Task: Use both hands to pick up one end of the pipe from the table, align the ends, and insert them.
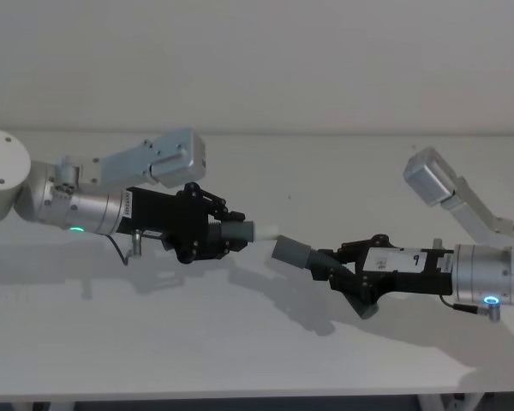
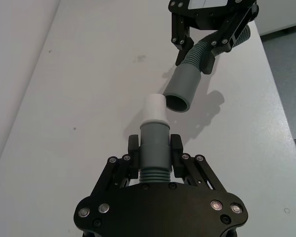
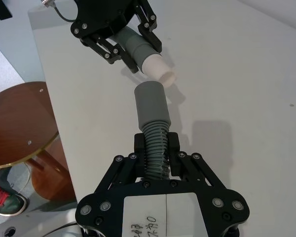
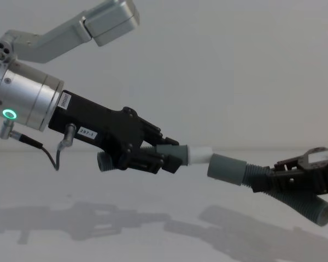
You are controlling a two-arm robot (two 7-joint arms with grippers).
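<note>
Above the pale table [image 1: 257, 360], left gripper [image 1: 233, 233] clamps the white-tipped hose [image 2: 154, 140], right gripper [image 1: 347, 265] clamps the elbow [image 3: 152, 118]; tip [image 2: 155, 109] near collar [image 2: 181, 89], slightly offset, awaiting insertion.

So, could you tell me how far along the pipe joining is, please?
Done: both pieces are lifted off the table, the left pincer holding the straight hose, the right pincer the bent hose. In hand: white tip nearly meets collar, slightly offset. Left: align, insert.
</note>
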